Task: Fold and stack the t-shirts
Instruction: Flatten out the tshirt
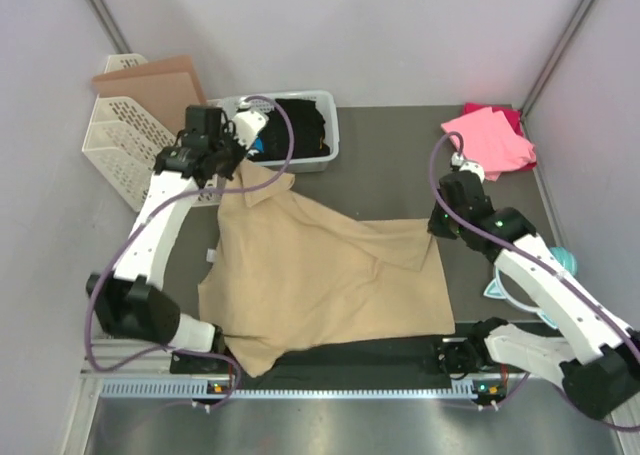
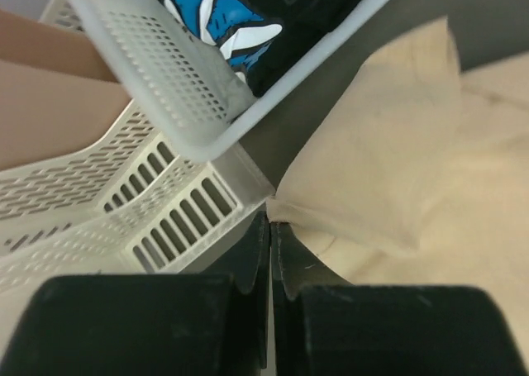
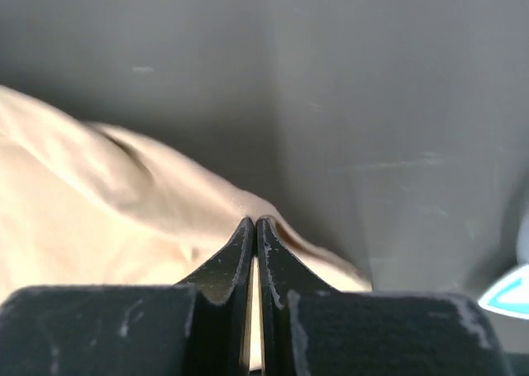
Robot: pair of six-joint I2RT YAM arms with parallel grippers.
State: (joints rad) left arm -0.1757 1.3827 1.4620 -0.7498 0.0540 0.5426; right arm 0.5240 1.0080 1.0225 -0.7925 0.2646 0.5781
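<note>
At the far left of the table (image 1: 390, 175) stands a pale slotted rack (image 1: 118, 135), with a brown cardboard sheet (image 1: 150, 75) at its far side. Just right of the rack, the left pincer (image 1: 228, 171) is raised at the far left corner of the tan t-shirt (image 1: 320, 285). In the left wrist view its two fingers are pressed together with a fold of the tan cloth's edge caught at their tips, and the corner of the rack sits just beside them. Beyond that pincer is a grey perforated basket (image 1: 330, 135) holding dark cloth (image 1: 300, 120) with a blue and white print.

The tan t-shirt is spread over the middle of the table, rumpled. Its far left part is drawn up toward the left pincer, and a flap is folded across its far right part. Its near edge lies close to the arm bases.

At the shirt's far right corner, the right pincer (image 1: 438, 227) is raised over the table. In the right wrist view its fingers are closed, with a ridge of tan cloth nipped between the tips and bare table beyond.

Farther off, in the far right corner, the pink t-shirt (image 1: 490, 140) lies on top of the magenta t-shirt (image 1: 508, 113), apart from both pincers. A teal object (image 1: 563, 263) shows behind the right arm at the table's right edge.
</note>
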